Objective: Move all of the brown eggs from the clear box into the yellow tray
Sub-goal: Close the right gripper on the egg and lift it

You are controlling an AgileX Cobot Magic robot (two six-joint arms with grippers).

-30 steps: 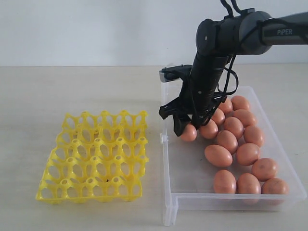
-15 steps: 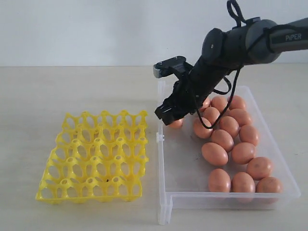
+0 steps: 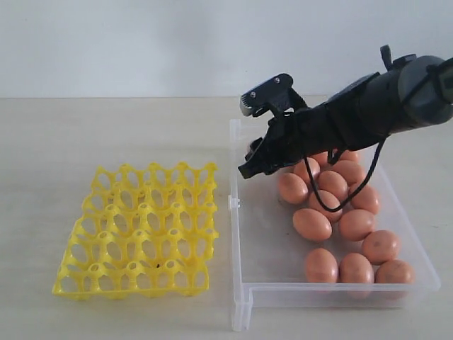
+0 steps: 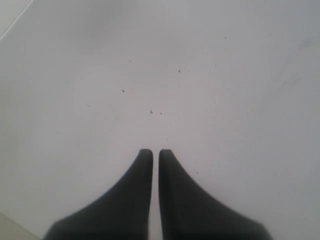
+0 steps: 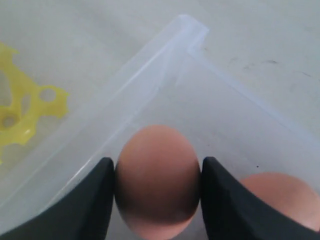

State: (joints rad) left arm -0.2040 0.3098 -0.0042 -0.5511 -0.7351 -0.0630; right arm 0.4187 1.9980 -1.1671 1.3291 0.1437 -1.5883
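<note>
The pale table (image 3: 106,127) carries the clear box (image 3: 239,283) on the right of the exterior view and the yellow tray (image 3: 138,227) just beside it on the left, the two not touching. The box is a shallow transparent bin with low walls. The tray is a bright square lattice of cups with pointed posts.

The dark right arm (image 3: 368,110) reaches in from the right, lying low across the far part of the box. Its right gripper (image 3: 253,164) hangs over the box's far left corner.

The brown eggs (image 3: 333,212) lie clustered along the right side of the box, smooth, oval and orange-brown.

From the exterior view the claw's load is hidden behind the fingers. The right wrist view settles it: the right gripper's two black fingers (image 5: 90,200) are clamped on the sides of one egg (image 5: 157,185), above the box corner (image 5: 190,25), with a second egg (image 5: 280,200) beside it and an edge of the tray beyond the wall.

Only the left wrist view shows the left gripper (image 4: 155,155). Its fingers are drawn together with a hairline gap, gripping nothing, over a bare pale surface.
</note>
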